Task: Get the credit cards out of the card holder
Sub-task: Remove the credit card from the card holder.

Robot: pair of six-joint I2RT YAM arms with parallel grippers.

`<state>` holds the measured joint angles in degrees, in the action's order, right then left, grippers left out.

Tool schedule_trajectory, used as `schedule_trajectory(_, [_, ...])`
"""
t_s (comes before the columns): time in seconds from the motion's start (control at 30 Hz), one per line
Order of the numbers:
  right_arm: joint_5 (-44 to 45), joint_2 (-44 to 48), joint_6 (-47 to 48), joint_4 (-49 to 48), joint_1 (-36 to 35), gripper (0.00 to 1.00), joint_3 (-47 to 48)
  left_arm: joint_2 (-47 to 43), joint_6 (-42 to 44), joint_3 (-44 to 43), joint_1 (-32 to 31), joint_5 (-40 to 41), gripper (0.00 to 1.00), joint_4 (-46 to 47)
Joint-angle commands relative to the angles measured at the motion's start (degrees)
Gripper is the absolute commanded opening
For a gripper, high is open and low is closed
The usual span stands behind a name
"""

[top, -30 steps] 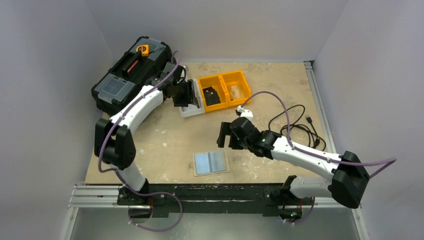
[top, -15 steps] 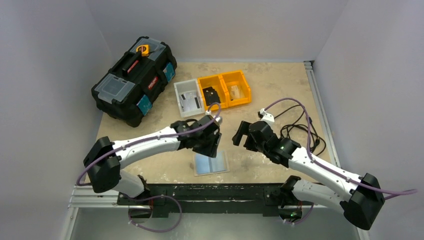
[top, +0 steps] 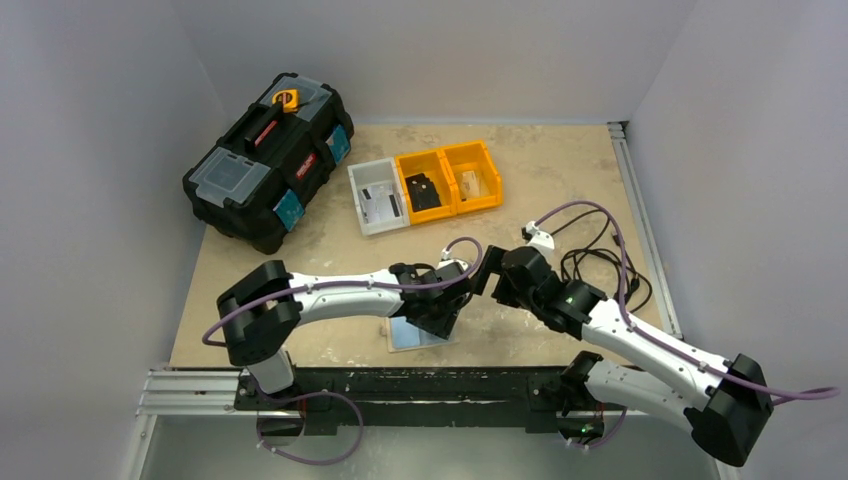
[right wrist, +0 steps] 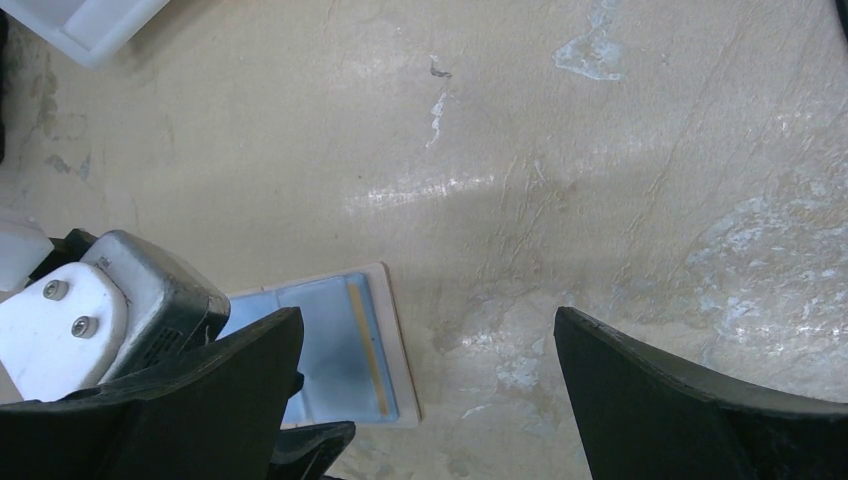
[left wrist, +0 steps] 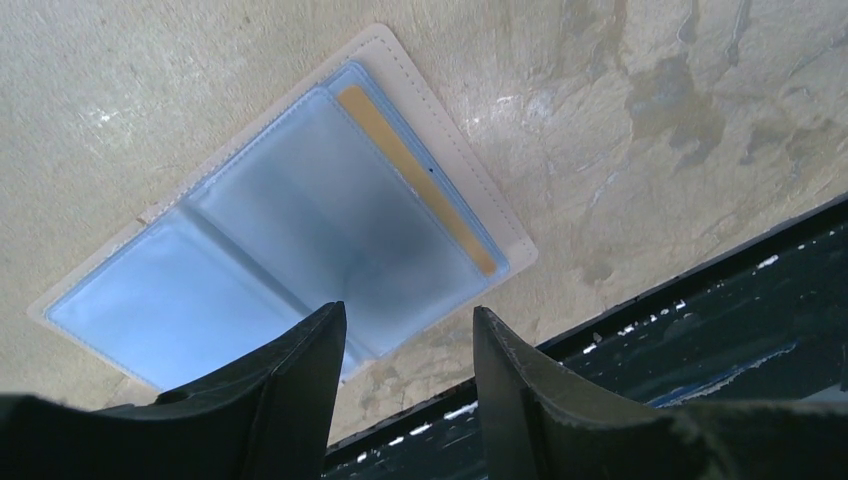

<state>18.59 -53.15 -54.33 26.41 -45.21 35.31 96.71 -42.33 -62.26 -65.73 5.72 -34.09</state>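
Tabletop (left wrist: pixel 640 180) edge just beside card holder (left wrist: pixel 290 220); left claw (left wrist: pixel 408 315) spread above, right claw (right wrist: pixel 428 318) spread

The card holder (left wrist: pixel 290 250) is pale blue and shiny, with a cream edge that has little stitches. A tan strip (left wrist: pixel 415 180) runs down one side of it. The worktop (top: pixel 560 160) is sandy with light blotches. The left tool (left wrist: pixel 405 320) and right tool (right wrist: pixel 425 318) are black. The left arm (top: pixel 340 290) and right arm (top: pixel 640 340) are white and black, with purple cables (top: pixel 575 207). The toolbox (top: pixel 265 160) is black with orange, red and blue-green bits. Two yellow bins (top: pixel 470 147) sit by a white bin (top: pixel 370 165).
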Motion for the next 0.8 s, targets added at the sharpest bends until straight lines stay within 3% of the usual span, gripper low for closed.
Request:
schedule_trajectory(0.0, [0.49,0.43,-1.22,-0.45,0.36,0.99,-0.84,1.13,-1.33,-1.99,-0.1,2.9,0.49,2.91])
schedule_trajectory(0.43, [-0.9,-1.55,-0.37,-1.36,0.32,0.98,-0.46,6.37,-4.24,0.49,-0.25,5.16,0.42,2.95])
schedule_trajectory(0.77, [-3.5,-2.77,-0.71,-2.91,0.31,0.97,-1.62,5.2,-4.85,3.31,0.48,4.48,0.01,4.59])
